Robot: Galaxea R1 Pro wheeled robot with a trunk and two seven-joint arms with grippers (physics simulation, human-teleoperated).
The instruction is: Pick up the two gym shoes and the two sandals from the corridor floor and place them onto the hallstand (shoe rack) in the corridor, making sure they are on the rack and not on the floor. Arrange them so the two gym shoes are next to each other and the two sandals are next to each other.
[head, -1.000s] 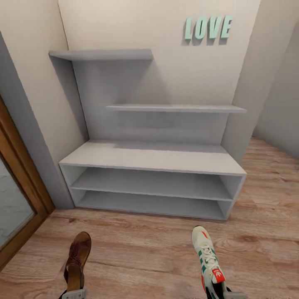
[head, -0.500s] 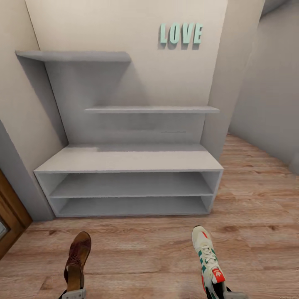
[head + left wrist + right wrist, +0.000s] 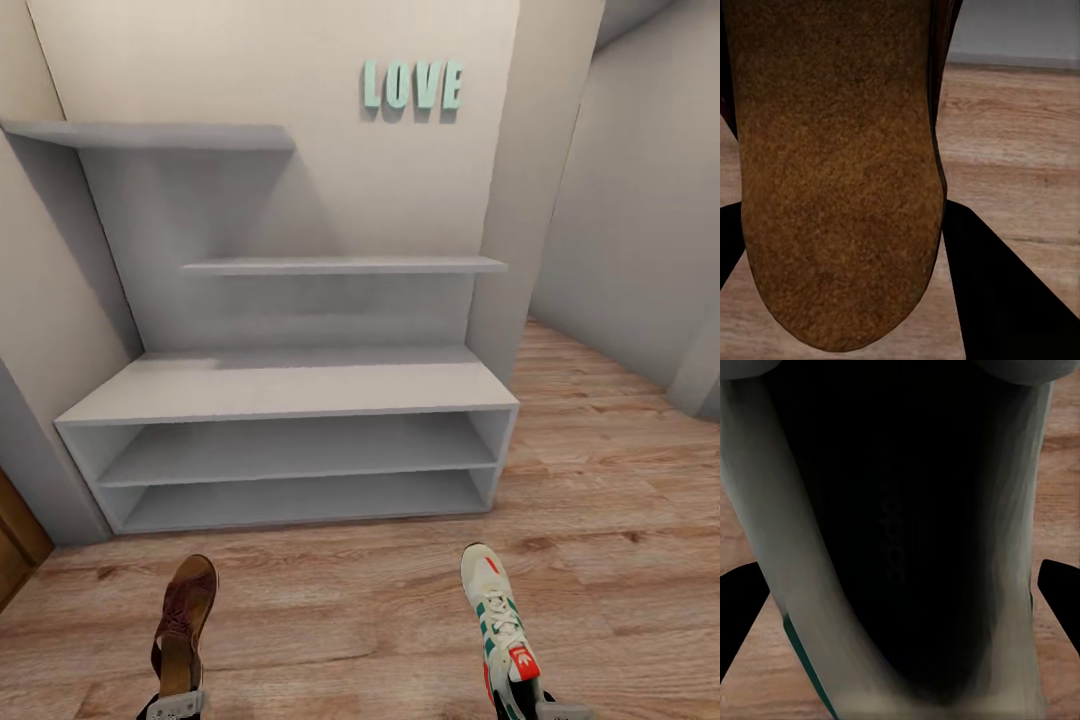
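A dark brown sandal (image 3: 183, 624) with a tan insole is held up over the corridor floor (image 3: 340, 610) at the lower left, my left gripper (image 3: 176, 703) shut on its heel end. In the left wrist view the sandal's tan insole (image 3: 832, 172) runs between the black fingers (image 3: 997, 292). At the lower right, a white gym shoe (image 3: 503, 625) with green stripes and a red patch is held by its heel in my right gripper (image 3: 535, 708), which is shut. The right wrist view looks into the gym shoe's dark opening (image 3: 896, 540). The pale grey hallstand (image 3: 290, 385) stands ahead with bare shelves.
Mint "LOVE" letters (image 3: 412, 85) hang on the wall above the stepped shelves. A wooden door frame (image 3: 15, 545) shows at the far left. The corridor continues to the right past a wall corner (image 3: 500, 250).
The whole view has shifted: the hallstand and letters now sit further left in the picture, so the camera turned right. Both held shoes keep their places relative to me.
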